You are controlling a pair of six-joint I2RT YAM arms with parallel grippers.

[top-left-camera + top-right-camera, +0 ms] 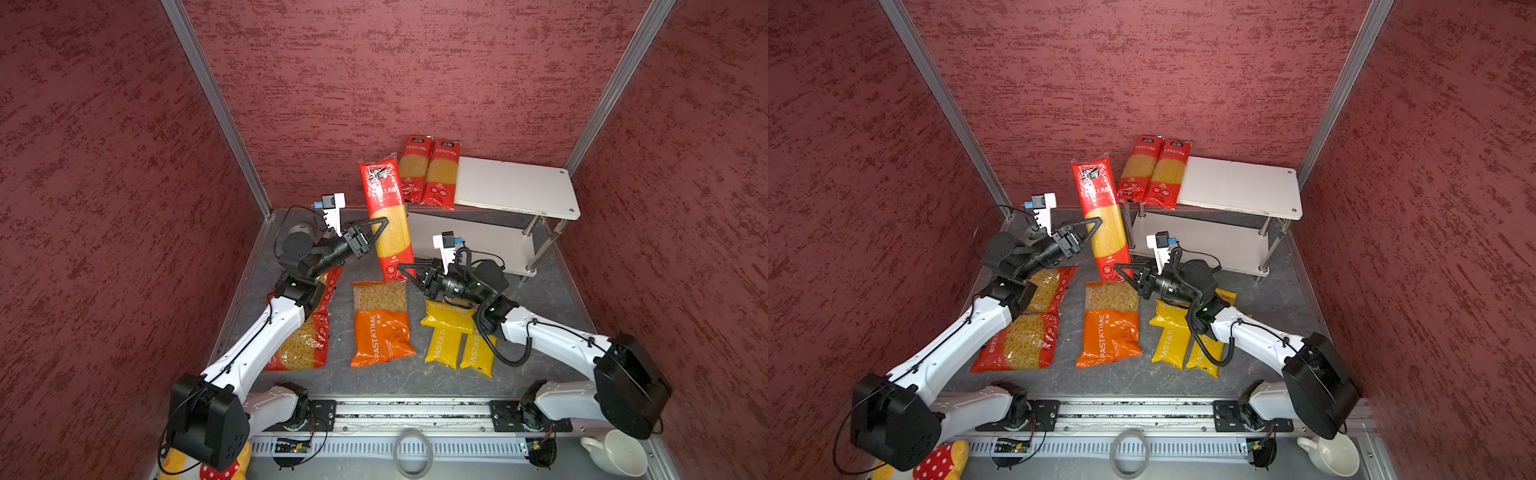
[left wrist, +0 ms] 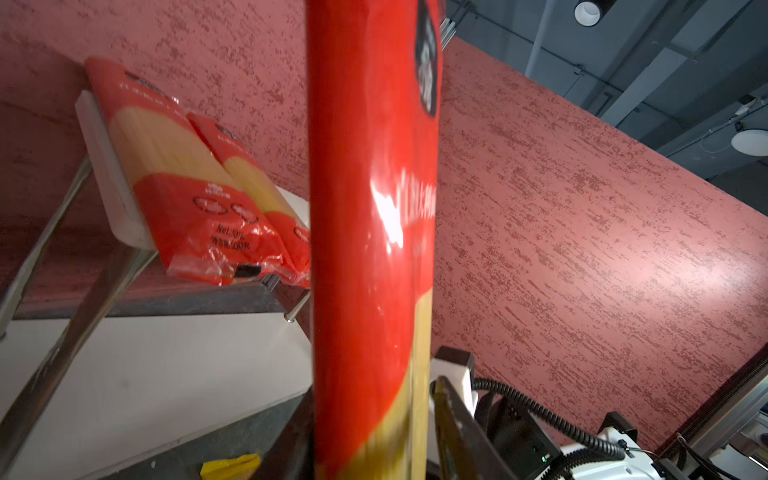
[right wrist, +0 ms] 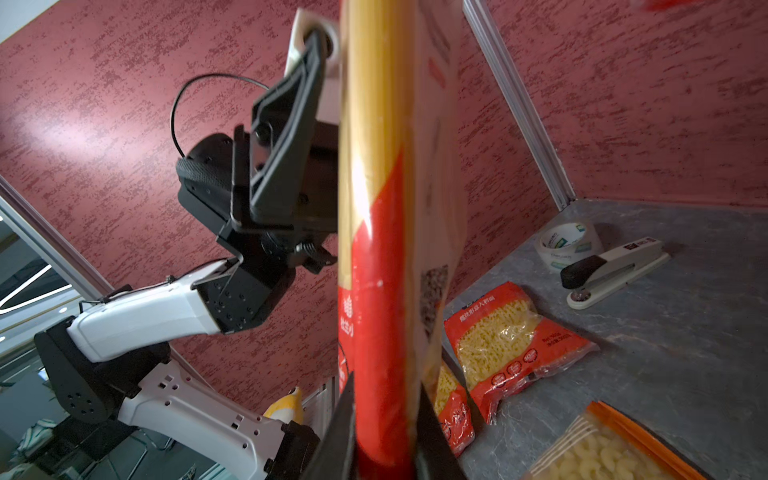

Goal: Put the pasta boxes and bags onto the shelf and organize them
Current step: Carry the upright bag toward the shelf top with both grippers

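Two red spaghetti packs lie on the shelf, top tier; a third pack stands nearly upright beside it, foot pinched in the right gripper; the left gripper sits slack around its middle.

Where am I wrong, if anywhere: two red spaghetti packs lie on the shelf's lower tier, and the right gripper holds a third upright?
Wrong tier: both top views show the two red spaghetti packs on the shelf's top tier. The right gripper holds the third pack upright.
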